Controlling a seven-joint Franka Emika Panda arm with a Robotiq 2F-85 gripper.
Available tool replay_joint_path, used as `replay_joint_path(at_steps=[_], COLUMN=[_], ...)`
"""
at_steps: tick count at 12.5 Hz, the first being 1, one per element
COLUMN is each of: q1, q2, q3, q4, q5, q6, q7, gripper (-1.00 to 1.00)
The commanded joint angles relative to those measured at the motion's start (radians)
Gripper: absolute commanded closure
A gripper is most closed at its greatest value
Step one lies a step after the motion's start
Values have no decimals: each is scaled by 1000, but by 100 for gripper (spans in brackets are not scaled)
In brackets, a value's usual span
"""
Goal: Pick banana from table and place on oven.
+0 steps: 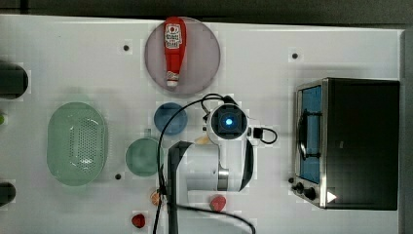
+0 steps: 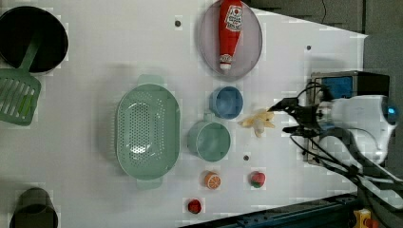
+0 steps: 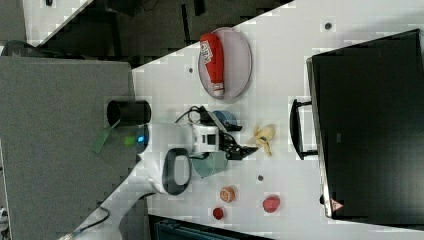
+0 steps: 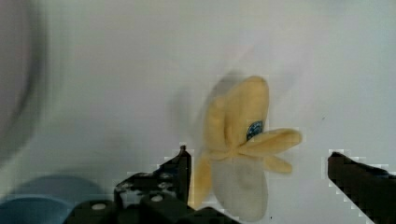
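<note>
The banana (image 4: 243,140), pale yellow with its peel flaps spread, lies on the white table (image 1: 73,58) between the blue bowl and the oven. It also appears as the banana (image 2: 258,122) in the left view, the banana (image 3: 264,137) in the right view, and a sliver of banana (image 1: 201,141) beside the arm's hand in the top view. My gripper (image 4: 261,163) hovers over it, open, with one black finger on each side and nothing held; the gripper (image 2: 284,115) (image 3: 244,140) stands off the fruit. The oven (image 1: 360,141) (image 3: 370,125) sits at the top view's right, its black top bare.
A ketchup bottle (image 1: 173,48) lies on a grey plate (image 1: 204,58). A blue bowl (image 1: 170,118), a green cup (image 1: 142,157) and a green colander (image 1: 77,144) stand at the top view's left of the arm. An orange slice (image 2: 212,180) and small red fruits (image 2: 257,179) lie near the table edge.
</note>
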Motion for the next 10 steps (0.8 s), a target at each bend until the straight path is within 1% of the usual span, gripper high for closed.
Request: replay_joint_path(at_steps=[1, 3, 4, 8, 10], q1=[8, 9, 9, 10, 10], q2=[38, 87, 104, 112, 110], q3=[3, 5, 5, 16, 16], q4=[-34, -34, -35, -37, -36], q5=[20, 20, 20, 20, 20], q6=[81, 132, 150, 169, 169], q7=[28, 28, 28, 28, 28], gripper=[-100, -100, -93, 6, 48])
